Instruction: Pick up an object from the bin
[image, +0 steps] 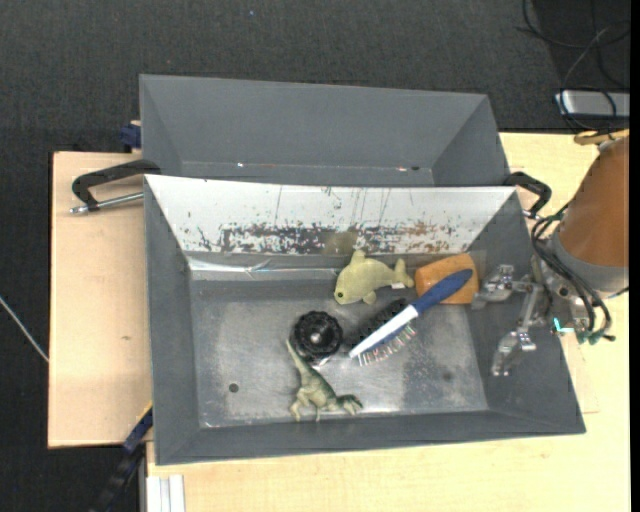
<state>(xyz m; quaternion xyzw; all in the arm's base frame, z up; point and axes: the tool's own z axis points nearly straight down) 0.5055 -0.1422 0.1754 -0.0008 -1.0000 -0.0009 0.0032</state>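
The gripper (505, 320) hangs over the sloping right wall of the bin (250, 395), at about 3 o'clock from the floor's middle. Its two metal fingers look spread, with nothing between them.

No thing is marked out yet as the one to pick. The nearest candidates lie at the gripper's 9 to 10 o'clock:

- **Brush (398, 325):** It has a blue handle and a white head with dark bristles, and lies aslant near the floor's middle. It is probably light and stiff. The smooth plastic handle may slip, so a hold across the narrow handle near the head seems safest.
- **Orange block (446, 273):** It lies at 2 o'clock against the back wall, touching or under the handle's end. It looks soft, perhaps foam, and should give under the fingers.

Three more things lie further off:

- **Yellowish plush fish (368, 279):** It lies at 12 o'clock and would squash easily.
- **Black round knob (316, 335):** It lies near the middle of the floor and looks hard and low.
- **Green toy lizard (318, 392):** It lies at 6 o'clock and looks thin-limbed and rubbery.

Several points are hard to make out:

- whether the brush handle rests on the block or only beside it
- what the knob really is, and whether the lizard's tail touches it
- the fingertips, which blend into the cables at the wrist
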